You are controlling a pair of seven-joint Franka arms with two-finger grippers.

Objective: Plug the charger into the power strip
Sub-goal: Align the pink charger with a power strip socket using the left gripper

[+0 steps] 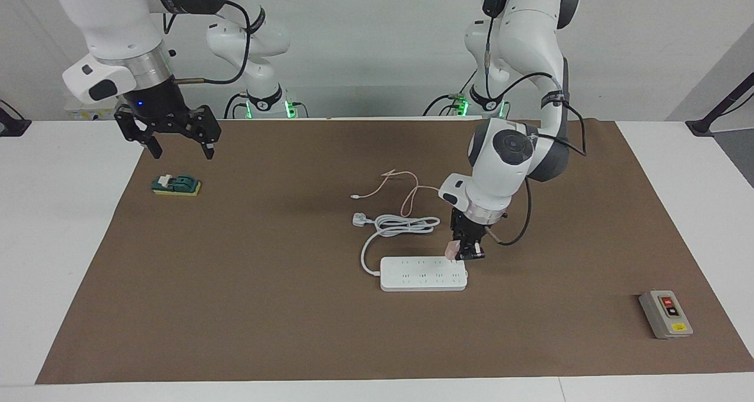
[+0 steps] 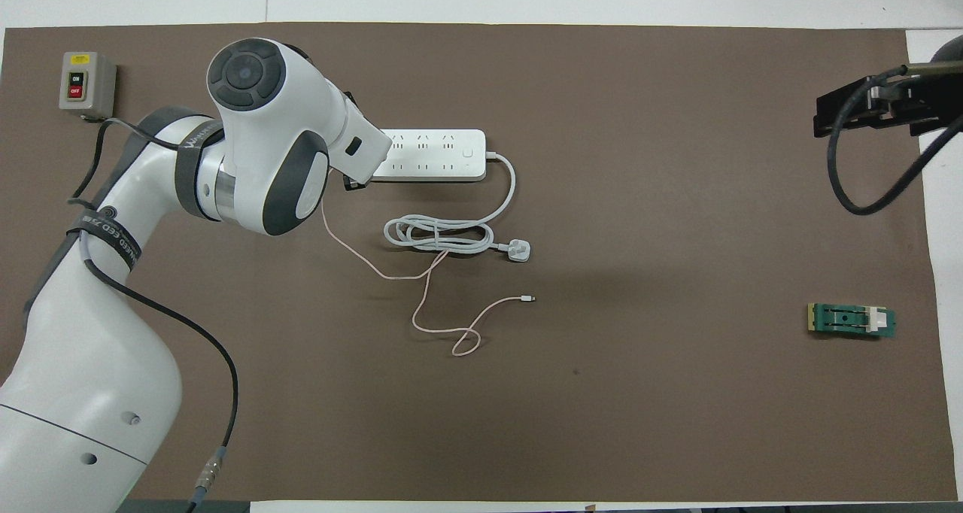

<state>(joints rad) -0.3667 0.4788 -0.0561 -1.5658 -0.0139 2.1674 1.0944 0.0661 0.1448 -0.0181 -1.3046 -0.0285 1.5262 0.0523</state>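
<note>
Two arms: left pincer [image 1: 465, 250] vertical, gripping charger [image 1: 452, 249] at power strip [image 1: 423, 273]; right pincer [image 1: 179, 145] open, moving.

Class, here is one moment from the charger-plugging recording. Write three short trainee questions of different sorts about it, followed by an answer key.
1. True or false: the right gripper holds the charger.
2. Which item lies nearest the left arm's end of the table? A) grey switch box B) green block C) white plug
3. Fill in: the left gripper holds the charger over one end of the ____.

Key: 1 false; 2 A; 3 power strip.
</note>
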